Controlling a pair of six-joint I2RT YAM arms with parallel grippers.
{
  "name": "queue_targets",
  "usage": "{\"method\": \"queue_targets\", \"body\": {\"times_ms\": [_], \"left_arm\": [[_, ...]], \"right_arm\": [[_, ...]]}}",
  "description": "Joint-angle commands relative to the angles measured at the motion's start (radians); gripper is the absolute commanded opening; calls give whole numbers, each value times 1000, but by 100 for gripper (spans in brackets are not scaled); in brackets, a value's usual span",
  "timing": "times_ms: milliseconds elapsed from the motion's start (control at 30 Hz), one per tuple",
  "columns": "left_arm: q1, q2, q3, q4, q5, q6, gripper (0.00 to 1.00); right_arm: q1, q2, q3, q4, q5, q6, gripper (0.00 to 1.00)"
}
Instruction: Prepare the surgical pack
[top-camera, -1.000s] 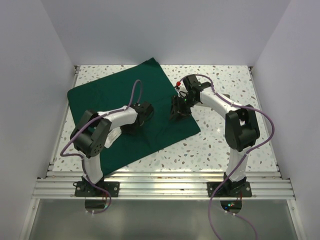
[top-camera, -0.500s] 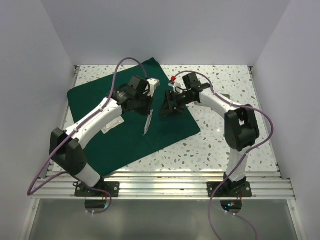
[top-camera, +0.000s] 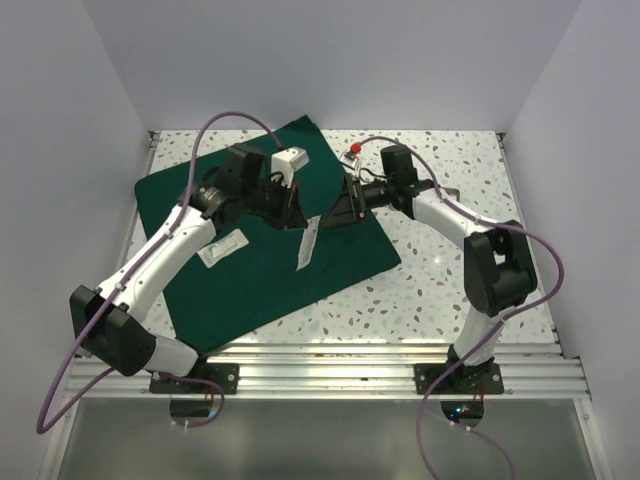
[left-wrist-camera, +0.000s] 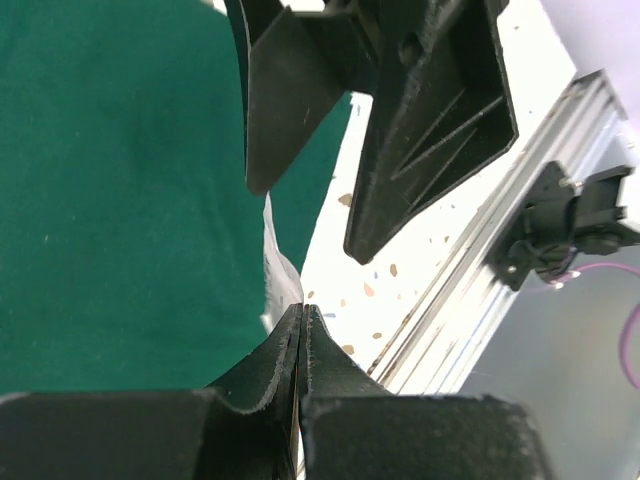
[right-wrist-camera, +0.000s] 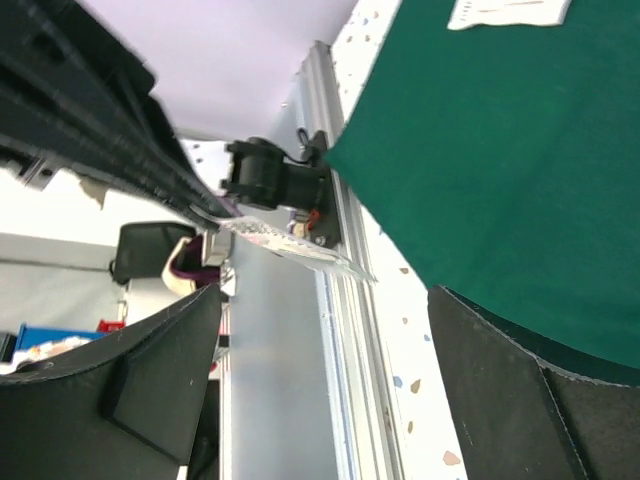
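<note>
Thin, limp, probably light white packet (top-camera: 307, 245), pinched by its upper edge in the left jaws; right jaws, spread at 3 o'clock, would best take its free edge.

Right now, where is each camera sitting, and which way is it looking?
Top external: high behind both arms, which show whole, looking down on the large dark green cloth drape.
Left wrist: rides the left arm, looking along its shut left claw, which pinches a long white packet; the open right claw faces it.
Right wrist: rides the right arm, looking through its own claw back at the left claw.
Shared: all three show the cloth and that packet.
</note>
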Motion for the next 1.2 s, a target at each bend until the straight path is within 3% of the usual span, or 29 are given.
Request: {"method": "queue_targets", "body": {"times_ms": [0,433,633,733,967,1033,1067,1100,1167], "left_arm": [[37,-32,29,81,120,-17,0],[71,-21,61,177,303,-123,0],[108,-11,43,225,327,-175,0],[129,2,32,262,347,-206,0],[151,25,12,288,361,-227,0],[156,31,4,291,361,-232,0],[166,37,3,277,352,-229,4],[174,37,-2,267,334,-221,25],[208,20,-14,233,246,-208,45]], "right_arm": [[5,-63,-10,126,-89,62,88],[33,-106,-28,286,-105,207,81],[44,-132,-91,575,-126,456,70],[47,-143,-96,586,-126,479,60],[48,-131,-93,564,-114,509,2],[48,-123,-90,547,-102,513,0],[50,-120,-85,547,-99,522,0],[47,-112,-82,543,-96,526,0],[41,-98,-65,482,-61,513,0]]}}
